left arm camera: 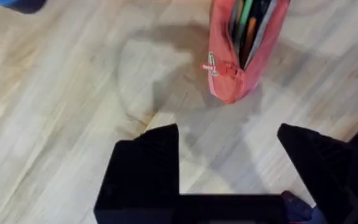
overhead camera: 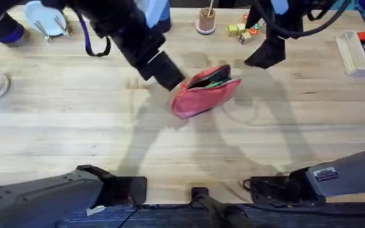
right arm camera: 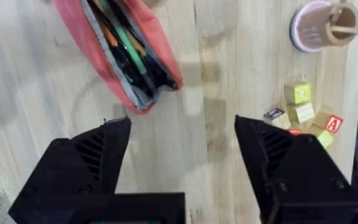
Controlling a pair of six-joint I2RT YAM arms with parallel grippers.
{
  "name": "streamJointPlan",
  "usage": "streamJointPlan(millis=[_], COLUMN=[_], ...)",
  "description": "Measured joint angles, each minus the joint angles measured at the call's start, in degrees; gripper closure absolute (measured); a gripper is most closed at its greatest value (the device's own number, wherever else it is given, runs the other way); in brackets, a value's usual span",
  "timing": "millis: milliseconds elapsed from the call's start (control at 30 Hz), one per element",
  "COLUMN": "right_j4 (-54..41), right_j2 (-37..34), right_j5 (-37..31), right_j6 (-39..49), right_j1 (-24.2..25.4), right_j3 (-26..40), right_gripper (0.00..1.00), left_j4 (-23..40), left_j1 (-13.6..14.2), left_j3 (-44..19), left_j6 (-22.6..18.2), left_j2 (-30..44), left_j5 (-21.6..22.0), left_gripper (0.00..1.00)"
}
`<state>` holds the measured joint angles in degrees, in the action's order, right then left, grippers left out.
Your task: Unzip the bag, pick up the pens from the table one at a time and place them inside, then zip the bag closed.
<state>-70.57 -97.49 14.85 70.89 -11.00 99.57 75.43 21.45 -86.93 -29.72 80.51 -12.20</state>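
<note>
Bag: the pink-red bag point(overhead camera: 205, 94) lies near the middle of the table point(overhead camera: 75, 133), tilted, its zipper edge turned away from the arm bases and gaping wide.

Pens: the green pen point(right arm camera: 131, 48) and the orange pen point(right arm camera: 107, 36) rest side by side in the dark lining, fully within the mouth, so the loading step looks finished and no pen is left on the wood around the bag.

Zipper: the pull point(left arm camera: 211, 65) sits at the end of the bag nearest the left gripper, which suggests the whole length has yet to be run shut.

Left gripper: the left gripper point(left arm camera: 227, 163) hangs high up near that end of the bag, fingers spread and holding nothing, seemingly lined up on the pull tab.

Right gripper: the right gripper point(right arm camera: 182, 155) hovers close to the opposite end, jaws parted and unloaded; from there it could pin the fabric while the other arm draws the slider.

Stage: closing is what remains, judging by the open mouth and both pens stowed.

Risk: the soft bag may slide or fold if the pull is tugged without the far end braced, and a pen riding high could catch the teeth.

Surroundings: lettered blocks point(right arm camera: 303, 112) and a small cup point(right arm camera: 319, 25) stand well apart, beyond the bag, clear of the work.
</note>
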Motion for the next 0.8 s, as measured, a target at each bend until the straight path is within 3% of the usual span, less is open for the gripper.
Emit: streamJointPlan(millis=[200,333,500,633,800], right_j4=[0.0,0.0,0.3,0.4,0.5], right_j2=[0.0,0.0,0.0,0.0,0.0], right_j5=[0.0,0.0,0.0,0.0,0.0], right_j6=[0.0,0.0,0.0,0.0,0.0], right_j1=[-2.0,-3.2,-4.4,-5.5,-6.9], right_j3=[0.0,0.0,0.0,0.0,0.0], right_gripper=[0.004,0.005,0.005,0.005,0.005], left_j4=[-1.3,-1.5,-1.8,-5.6,-10.7], left_j1=[-6.5,-12.8,-23.3,-31.5,-37.1], left_j3=[7.9,12.9,16.8,20.5,22.9], left_j6=[-6.7,-12.5,-20.6,-24.9,-26.9], left_j2=[-2.0,-5.0,-6.7,-6.7,-6.4], left_j5=[-6.2,-11.5,-21.9,-31.7,-39.6], left_gripper=[0.009,0.009,0.009,0.009,0.008])
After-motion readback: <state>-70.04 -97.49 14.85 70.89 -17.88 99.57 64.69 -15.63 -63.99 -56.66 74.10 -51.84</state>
